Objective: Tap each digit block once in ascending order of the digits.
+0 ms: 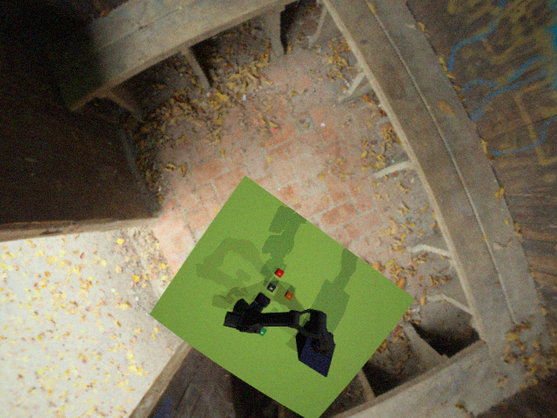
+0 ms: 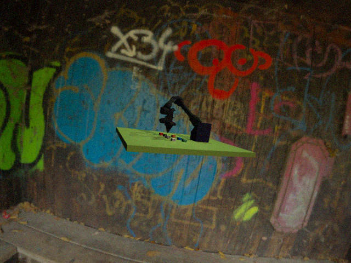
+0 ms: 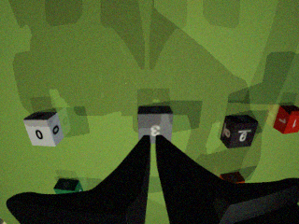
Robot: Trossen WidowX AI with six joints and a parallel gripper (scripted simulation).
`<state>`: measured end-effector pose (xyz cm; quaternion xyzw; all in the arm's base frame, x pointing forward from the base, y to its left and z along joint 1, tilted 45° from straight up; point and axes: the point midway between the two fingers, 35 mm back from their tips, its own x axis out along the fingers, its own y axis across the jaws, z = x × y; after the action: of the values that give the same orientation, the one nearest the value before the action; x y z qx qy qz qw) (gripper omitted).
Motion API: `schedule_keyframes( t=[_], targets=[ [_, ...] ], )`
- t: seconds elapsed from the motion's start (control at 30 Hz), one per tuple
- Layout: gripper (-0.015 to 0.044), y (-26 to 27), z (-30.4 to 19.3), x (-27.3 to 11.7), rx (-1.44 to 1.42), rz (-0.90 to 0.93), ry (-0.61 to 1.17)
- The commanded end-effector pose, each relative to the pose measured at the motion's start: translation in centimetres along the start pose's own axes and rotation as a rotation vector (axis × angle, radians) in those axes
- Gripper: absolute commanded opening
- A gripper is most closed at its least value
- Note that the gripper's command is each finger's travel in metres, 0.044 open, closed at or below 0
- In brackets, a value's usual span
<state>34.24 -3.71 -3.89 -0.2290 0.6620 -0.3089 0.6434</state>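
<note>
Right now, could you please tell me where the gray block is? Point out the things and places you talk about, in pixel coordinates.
In the wrist view, the gray block (image 3: 155, 122) sits centrally just beyond the closed gripper's (image 3: 153, 138) tips, between the white (image 3: 43, 131) and black (image 3: 239, 132) blocks.
</note>
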Motion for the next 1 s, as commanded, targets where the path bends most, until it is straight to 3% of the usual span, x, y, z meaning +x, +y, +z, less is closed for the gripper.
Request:
schedule_keyframes(
  t=[0.0,0.8,0.97],
  targets=[
    [0.0020,0.2,-0.1,0.7,-0.012,-0.004,-0.009],
    [0.0020,0.2,-0.1,3.7,-0.012,-0.005,-0.009],
    [0.0020,0.2,-0.1,0.7,-0.012,-0.004,-0.009]
  ],
)
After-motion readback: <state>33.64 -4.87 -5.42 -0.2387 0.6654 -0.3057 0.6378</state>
